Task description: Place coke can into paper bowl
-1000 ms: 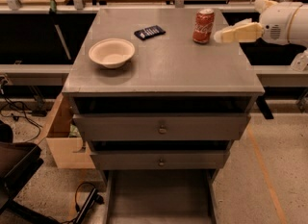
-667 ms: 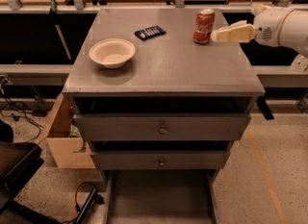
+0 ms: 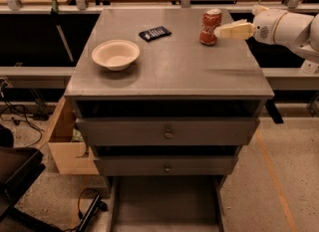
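— Biggest first?
— Saw a grey cabinet with an open bottom drawer. Then a white arm, reaching in from the right by the back right corner.
— Containers?
— Noted an open tan box on the floor against the cabinet's left side; could not make out its contents. Found the paper bowl upright on the left of the top, showing only its plain inside.
— And the coke can?
— Stood upright near the back right, outside the bowl and well apart from it.
— The gripper?
— Hung level just right of the can, tip at its side; spread wide open.
— Smallest?
— Spotted a dark flat object between bowl and can, toward the back.
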`<state>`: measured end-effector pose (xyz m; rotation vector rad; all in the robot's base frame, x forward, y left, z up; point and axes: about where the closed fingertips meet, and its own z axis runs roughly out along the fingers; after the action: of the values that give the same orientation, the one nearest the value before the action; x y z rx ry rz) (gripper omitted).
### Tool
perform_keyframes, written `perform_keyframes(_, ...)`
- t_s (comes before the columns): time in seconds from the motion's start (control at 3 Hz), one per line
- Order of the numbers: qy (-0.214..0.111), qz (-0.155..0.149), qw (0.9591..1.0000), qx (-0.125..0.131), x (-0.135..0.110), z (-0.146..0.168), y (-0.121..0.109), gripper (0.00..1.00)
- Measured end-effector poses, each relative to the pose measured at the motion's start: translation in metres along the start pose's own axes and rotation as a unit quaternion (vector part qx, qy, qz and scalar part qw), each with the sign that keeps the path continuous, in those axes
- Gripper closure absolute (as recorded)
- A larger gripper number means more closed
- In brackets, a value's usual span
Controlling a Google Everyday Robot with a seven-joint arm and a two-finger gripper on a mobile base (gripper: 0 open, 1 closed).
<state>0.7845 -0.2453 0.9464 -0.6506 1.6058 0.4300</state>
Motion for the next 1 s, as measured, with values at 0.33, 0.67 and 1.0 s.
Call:
perform_keyframes(0.33, -0.015, -0.003, 0.9998, -0.01, -0.006, 0.029, -0.009, 0.0)
perform_keyframes(0.67, -0.025, -0.002, 0.9994, -0.023, -0.007, 0.055, -0.013, 0.0)
perform_keyframes(1.0, -0.043, 0.019, 0.9983, -0.035, -0.003, 0.077, -0.012, 0.0)
